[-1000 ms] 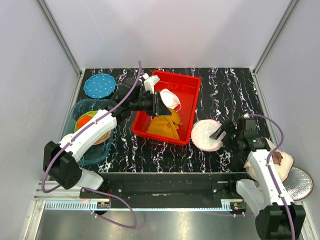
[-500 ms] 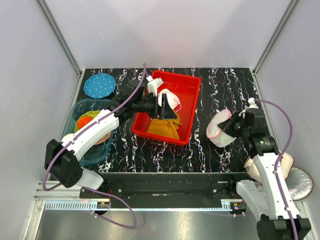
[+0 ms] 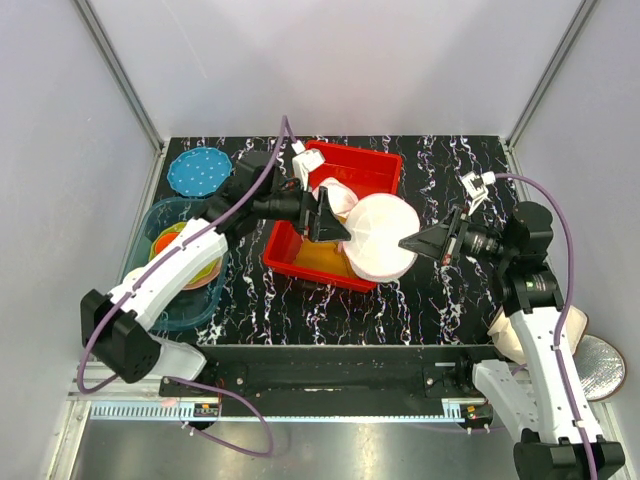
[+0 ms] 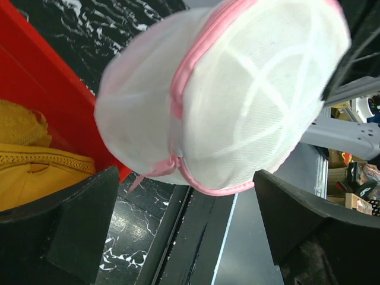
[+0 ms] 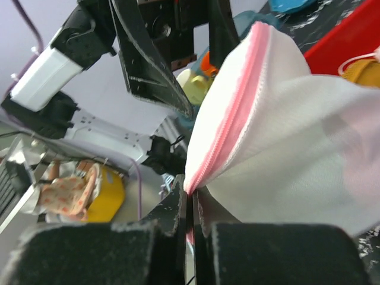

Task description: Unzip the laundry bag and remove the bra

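Black marbled table (image 3: 440, 300): bag held aloft for unzipping
Right gripper (image 3: 408, 241) pinches laundry bag (image 3: 380, 235) rim; left gripper (image 3: 338, 218), wide and empty, must catch zipper pull (image 4: 151, 171)

In view right now: 1 laundry bag (image 3: 380, 237), 1 red bin (image 3: 375, 178), 1 mustard-yellow cloth (image 3: 318, 260), 1 small white pink-edged piece (image 3: 337, 193), 1 blue dotted disc (image 3: 198, 171), 1 teal tub (image 3: 150, 225).

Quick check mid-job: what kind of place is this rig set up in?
Probably a lab test cell, not a home: plain grey walls on metal framing enclose a black marbled table, with a red bin and a teal tub of props.
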